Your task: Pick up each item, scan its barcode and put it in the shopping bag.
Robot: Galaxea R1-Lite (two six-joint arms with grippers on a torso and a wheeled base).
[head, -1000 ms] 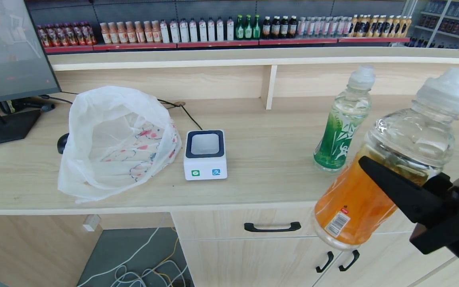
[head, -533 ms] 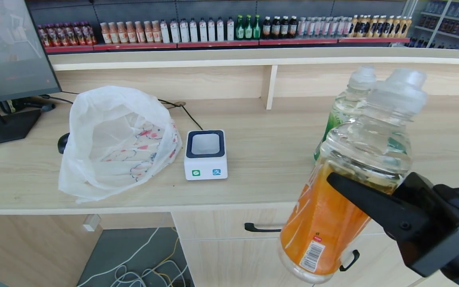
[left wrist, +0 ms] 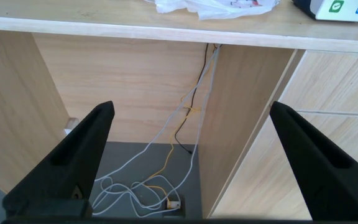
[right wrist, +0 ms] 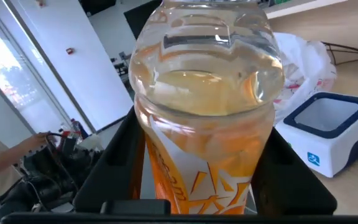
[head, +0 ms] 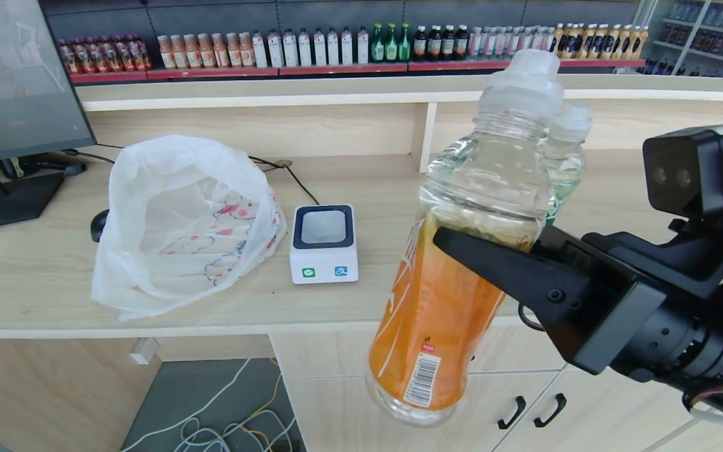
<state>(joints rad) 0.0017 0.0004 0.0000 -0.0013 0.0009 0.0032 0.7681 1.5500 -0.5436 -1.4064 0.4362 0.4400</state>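
The right jaws were clenched on the orange drink bottle [head: 437, 301], one dark finger crossing it just below its clear shoulder. In the head view the bottle hung in the air right of centre and tilted, with its cap toward the top of the frame and its base low in front of the cabinet drawers [head: 528, 411]. A barcode label faced the camera near its base. Behind its neck the green-labelled bottle [head: 565, 157] was mostly hidden, showing little more than its cap and shoulder.

On the wooden surface [head: 412, 207], left of the held bottle, sat the white scanner [head: 324, 243] with its dark-rimmed window facing up. Just beside it, further left, the white shopping bag [head: 179, 226] lay slumped with its mouth gaping. A monitor [head: 16, 75] stood at the far left edge, and rows of bottles lined a shelf [head: 349, 44] along the top.

In the left wrist view the left jaws were released, spread wide and holding nothing. They sat below the edge of the surface, facing loose cables [left wrist: 160, 180] on the floor.
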